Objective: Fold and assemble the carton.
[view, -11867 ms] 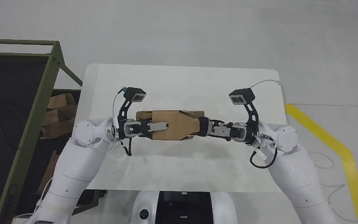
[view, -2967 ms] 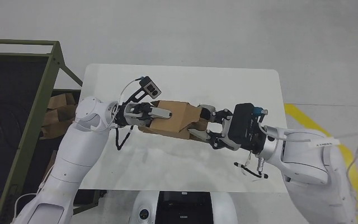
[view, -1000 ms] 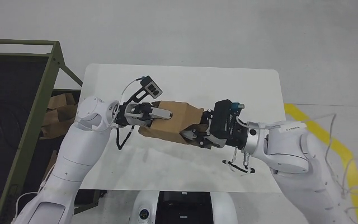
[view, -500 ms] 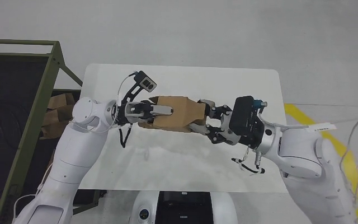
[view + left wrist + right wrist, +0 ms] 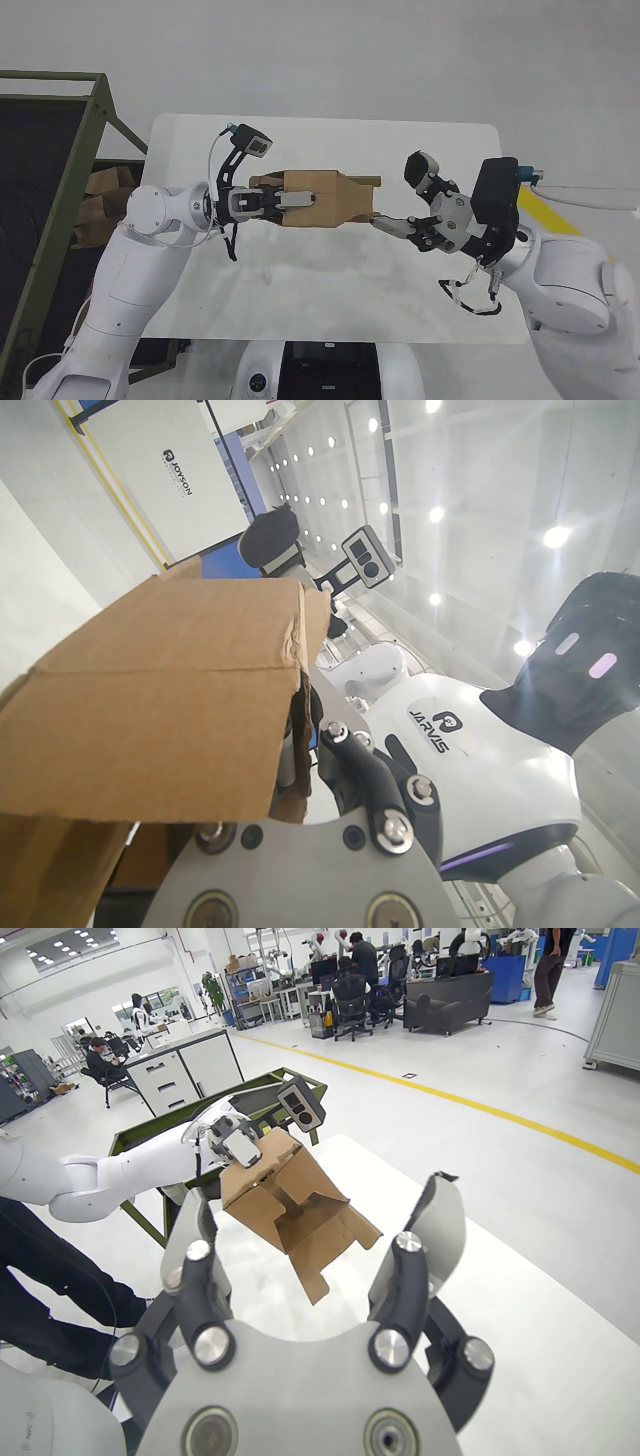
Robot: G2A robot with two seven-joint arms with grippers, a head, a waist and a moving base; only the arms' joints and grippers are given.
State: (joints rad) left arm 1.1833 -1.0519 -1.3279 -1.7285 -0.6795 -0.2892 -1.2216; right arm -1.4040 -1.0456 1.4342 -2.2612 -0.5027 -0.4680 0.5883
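You have bright, even light from overhead in all three views. In the top view the white surface [image 5: 330, 290] is lit flat, with just a soft, pale shadow on it beside the carton [image 5: 325, 197]. In the left wrist view you look straight up into the ceiling lamps [image 5: 554, 536]; they flare and spread haze around them. Both wrist views bend straight lines toward the edges, as the yellow floor line [image 5: 500, 1112] shows.

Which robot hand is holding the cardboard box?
The left gripper: its fingers are shut on one end of the carton. The right gripper is open, its fingers spread apart and gripping nothing.
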